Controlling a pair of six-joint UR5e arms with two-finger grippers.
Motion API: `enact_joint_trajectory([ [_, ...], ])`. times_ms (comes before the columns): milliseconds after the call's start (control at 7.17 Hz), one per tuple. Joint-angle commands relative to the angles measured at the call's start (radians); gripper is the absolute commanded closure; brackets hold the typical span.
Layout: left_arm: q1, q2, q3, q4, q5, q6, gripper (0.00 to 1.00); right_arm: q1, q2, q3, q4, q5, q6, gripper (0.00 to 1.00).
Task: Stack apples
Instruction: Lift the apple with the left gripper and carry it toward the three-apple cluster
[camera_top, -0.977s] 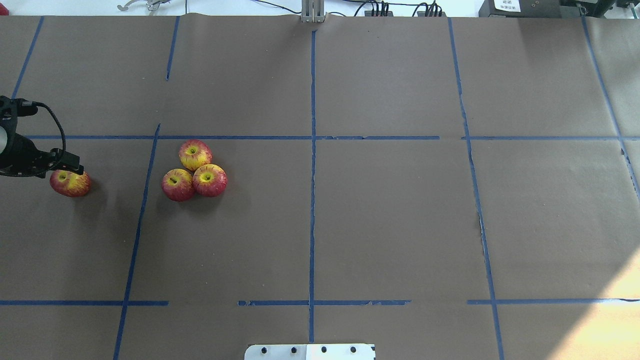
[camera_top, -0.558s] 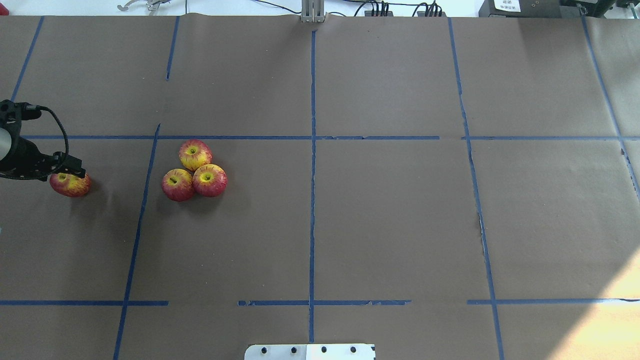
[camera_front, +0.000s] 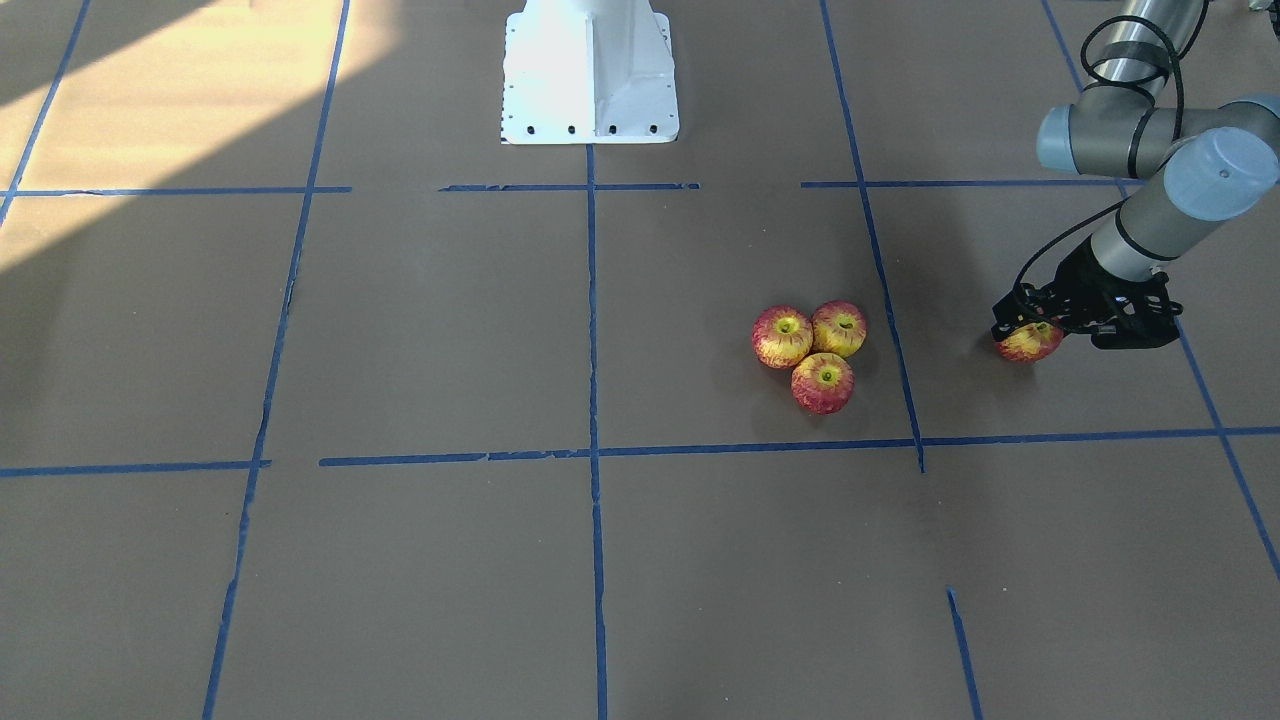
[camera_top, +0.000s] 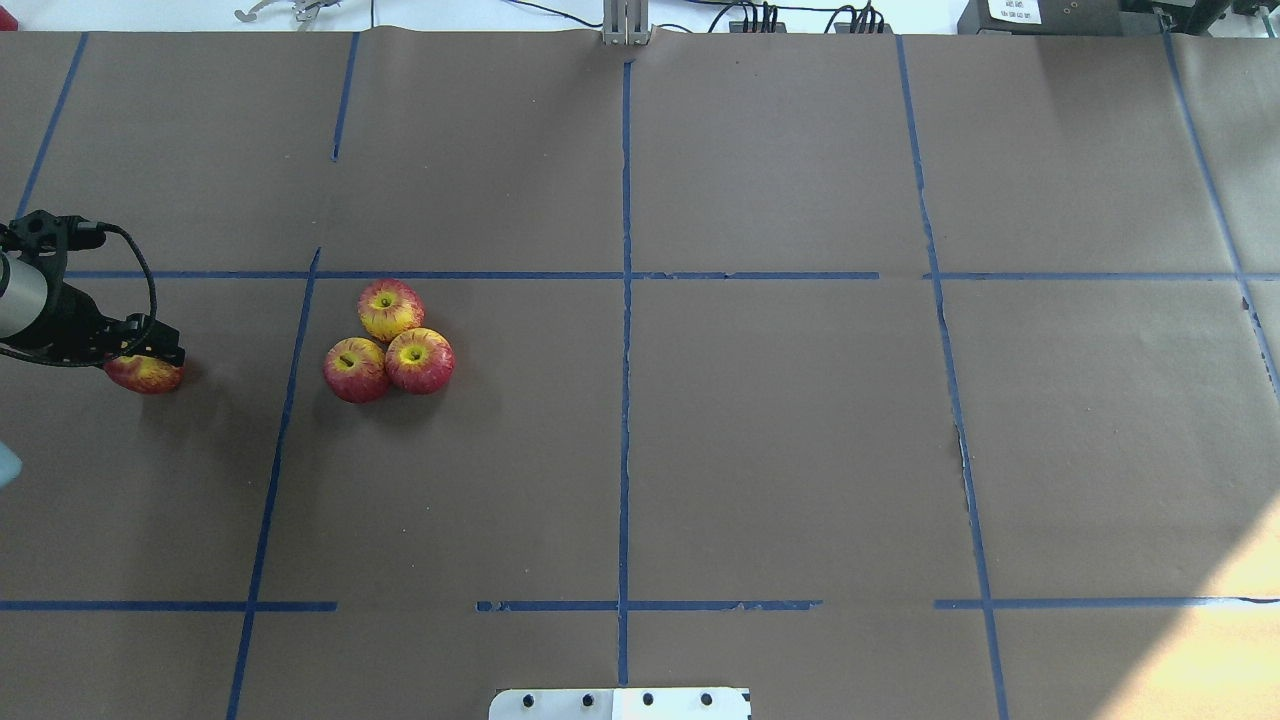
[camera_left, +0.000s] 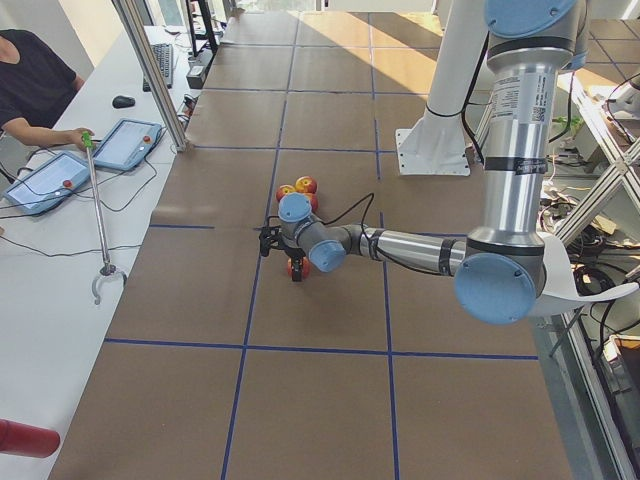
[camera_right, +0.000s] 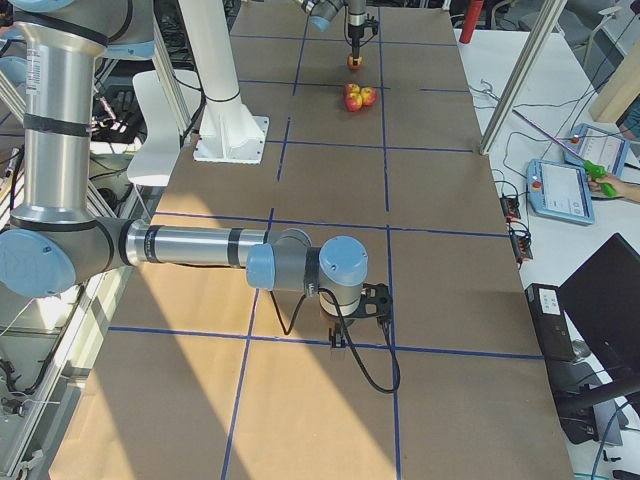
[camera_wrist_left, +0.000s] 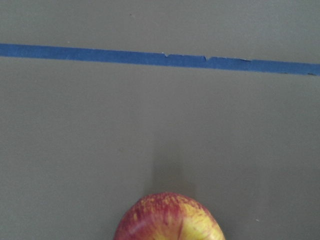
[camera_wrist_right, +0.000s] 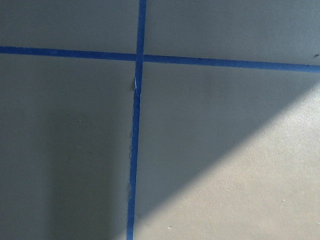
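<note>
Hovering low with the left gripper (camera_front: 1035, 328) over the lone apple (camera_front: 1028, 346) on the counter (camera_front: 700, 560), jaws still open, so best to centre on its round sides, squeeze evenly, lift straight, then over to the three clustered apples (camera_front: 822, 383) well aside.

Four apples (camera_top: 390, 308) on the tabletop (camera_top: 800, 450): cluster of three (camera_top: 413, 360), lone apple (camera_top: 148, 377) by the left edge. Two arms: left arm (camera_front: 1140, 235), right arm (camera_right: 190, 245).
</note>
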Motion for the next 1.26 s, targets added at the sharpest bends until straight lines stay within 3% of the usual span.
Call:
enact_joint_trajectory([
  [0, 0.000, 0.000, -0.014, 0.002, -0.001, -0.001, 0.96, 0.000, 0.000, 0.000, 0.000, 0.000, 0.000, 0.00],
  [140, -0.011, 0.011, -0.102, 0.025, -0.007, -0.003, 1.00, 0.000, 0.000, 0.000, 0.002, 0.000, 0.000, 0.00],
  [279, -0.010, -0.001, -0.217, 0.142, -0.009, -0.013, 1.00, 0.000, 0.000, 0.000, 0.000, 0.000, 0.000, 0.00],
  [419, -0.004, -0.065, -0.270, 0.254, -0.009, -0.093, 1.00, 0.000, 0.000, 0.000, 0.000, 0.000, 0.000, 0.00],
  [698, 0.025, -0.217, -0.257, 0.322, -0.009, -0.266, 1.00, 0.000, 0.000, 0.000, 0.000, 0.000, 0.000, 0.00],
  [1116, 0.136, -0.322, -0.194, 0.325, 0.002, -0.342, 1.00, 0.000, 0.000, 0.000, 0.000, 0.000, 0.000, 0.00],
])
